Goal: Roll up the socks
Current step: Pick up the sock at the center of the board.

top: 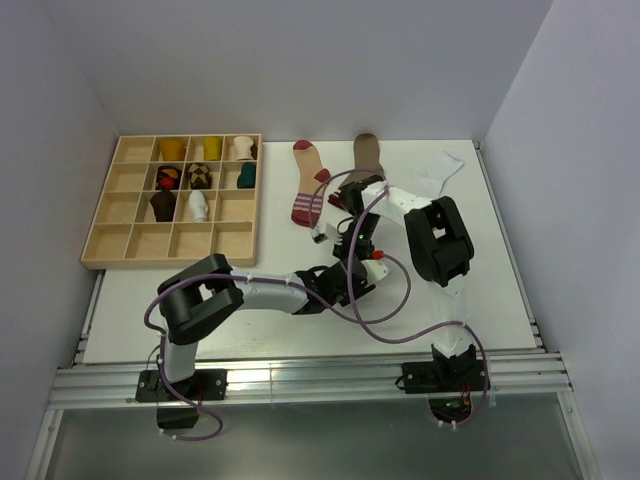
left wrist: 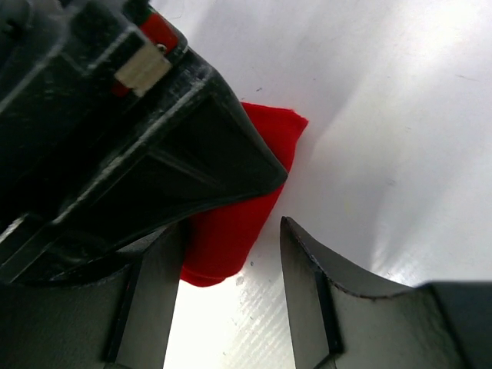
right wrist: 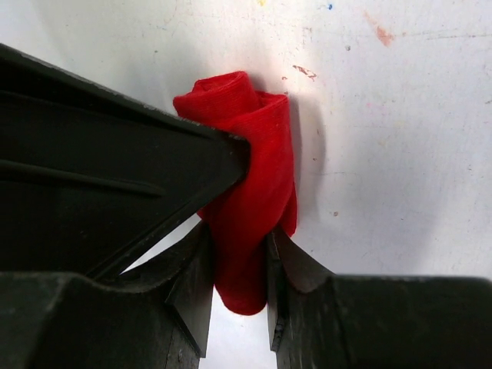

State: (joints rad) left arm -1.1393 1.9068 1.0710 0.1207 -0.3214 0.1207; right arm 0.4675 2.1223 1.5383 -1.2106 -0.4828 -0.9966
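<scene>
Right tool [right wrist: 237, 234]: clamped on red sock [right wrist: 261, 146], fingers pinching lower end of loose roll. Roll lies on white bench [right wrist: 400, 154].
Left tool [left wrist: 227, 231]: fingers apart, straddling one end of same sock, no grip; one finger [left wrist: 307, 261] clear of fabric.
Both tools meet mid-bench.
Far side of bench: striped sock [top: 305, 190], brown sock [top: 367, 150], white sock [top: 440, 172], all flat, unrolled.
Wooden compartment tray [top: 100, 240] at left holds several rolled socks [top: 198, 205].

No legible text, label, brand or number on anything in view.
</scene>
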